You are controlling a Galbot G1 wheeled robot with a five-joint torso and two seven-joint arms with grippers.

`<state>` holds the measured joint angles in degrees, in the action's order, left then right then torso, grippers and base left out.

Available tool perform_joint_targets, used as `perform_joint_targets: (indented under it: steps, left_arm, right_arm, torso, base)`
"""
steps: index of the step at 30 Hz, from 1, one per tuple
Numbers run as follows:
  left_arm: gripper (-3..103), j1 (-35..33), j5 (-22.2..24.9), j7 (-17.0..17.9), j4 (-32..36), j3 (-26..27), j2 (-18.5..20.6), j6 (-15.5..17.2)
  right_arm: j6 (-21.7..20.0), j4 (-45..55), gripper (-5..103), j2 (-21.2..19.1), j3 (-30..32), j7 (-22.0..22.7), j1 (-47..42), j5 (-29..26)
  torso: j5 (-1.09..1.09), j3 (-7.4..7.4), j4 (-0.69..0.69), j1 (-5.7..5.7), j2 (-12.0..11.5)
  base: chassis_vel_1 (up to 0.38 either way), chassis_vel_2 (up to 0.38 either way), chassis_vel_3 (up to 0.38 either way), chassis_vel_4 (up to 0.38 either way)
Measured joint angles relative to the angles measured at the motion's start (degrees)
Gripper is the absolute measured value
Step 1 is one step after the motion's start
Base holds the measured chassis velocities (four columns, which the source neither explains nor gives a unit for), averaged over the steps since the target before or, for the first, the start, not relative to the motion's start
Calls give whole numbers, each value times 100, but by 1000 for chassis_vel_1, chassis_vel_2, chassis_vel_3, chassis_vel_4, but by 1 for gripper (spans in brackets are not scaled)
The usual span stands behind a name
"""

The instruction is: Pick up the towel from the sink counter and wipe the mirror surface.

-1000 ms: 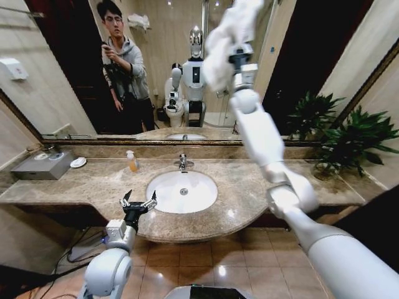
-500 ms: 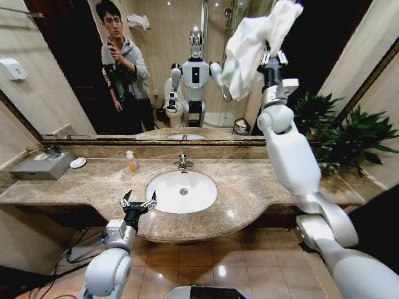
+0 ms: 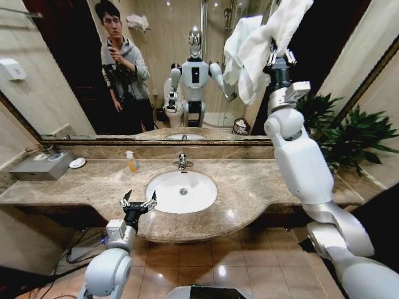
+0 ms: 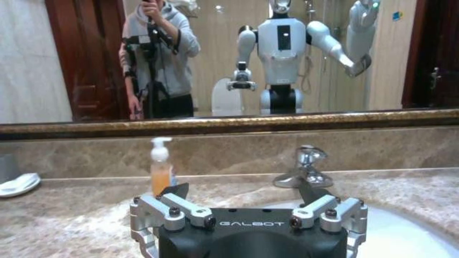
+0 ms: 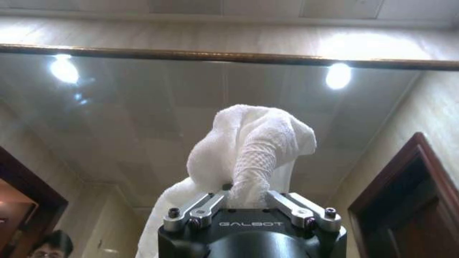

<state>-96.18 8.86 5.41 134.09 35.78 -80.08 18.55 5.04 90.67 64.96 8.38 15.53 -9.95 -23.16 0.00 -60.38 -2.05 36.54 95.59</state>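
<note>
Basin: white oval bowl sunk in the sink counter near its bowed front edge; drain visible at the centre, nothing lying in it.
Faucet: chrome faucet at the back rim of the basin, upright.
Soap bottle: pump bottle with amber liquid, standing toward the counter's back edge, left of the faucet.
Dish: small white dish near the counter's back left corner, beside a grey box; contents of either cannot be told.
Plant: potted plant at the counter's right end.
Towel: white towel held high against the mirror surface, toward its upper right; folds hang down to the left of the gripper.
Right gripper: right gripper clenched on the towel, cloth bunched between the fingers in the right wrist view.
Right arm: stretched steeply upward, wrist pointing up at the glass, above the counter's right half.
Left gripper: left gripper released, fingers spread, holding nothing.
Left arm: low, forearm upright, gripper just at the counter's front edge, left of the basin, facing the soap bottle.
</note>
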Motion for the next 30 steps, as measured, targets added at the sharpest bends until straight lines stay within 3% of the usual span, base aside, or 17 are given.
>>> perform_joint_targets:
  steps: [18, 23, 26, 27, 30]
  left_arm:
    - [100, -1, 0, 1, 0, 1, 0, 0]
    - [100, -1, 0, -1, 0, -1, -1, 0]
    - [100, 0, 0, -1, 0, -2, -1, 0]
    - [100, 0, 0, -1, 0, -2, -1, 0]
    - [100, 0, 0, 0, 0, 0, 0, 0]
  right_arm:
    - [199, -610, 9, 393, -244, -272, 378, 13]
    - [393, -1474, 9, 903, -368, -423, 1013, 283]
    - [538, -2192, 9, 1519, -260, -376, 1544, 859]
    - [538, -2192, 9, 1519, -260, -376, 1544, 859]
    - [645, -2914, 9, 2122, 77, -245, 1982, 1595]
  torso:
    - [-2, 0, -3, -1, 0]
    - [1, -1, 6, 1, 0]
    - [1, -1, 1, 2, -1]
    - [1, -1, 1, 2, -1]
    - [-6, 1, -4, -3, 0]
  base:
    - [136, 119, -123, -129]
    - [-48, -51, 39, 17]
    - [-34, -37, 13, 11]
    - [0, 0, 0, 0]
    - [0, 0, 0, 0]
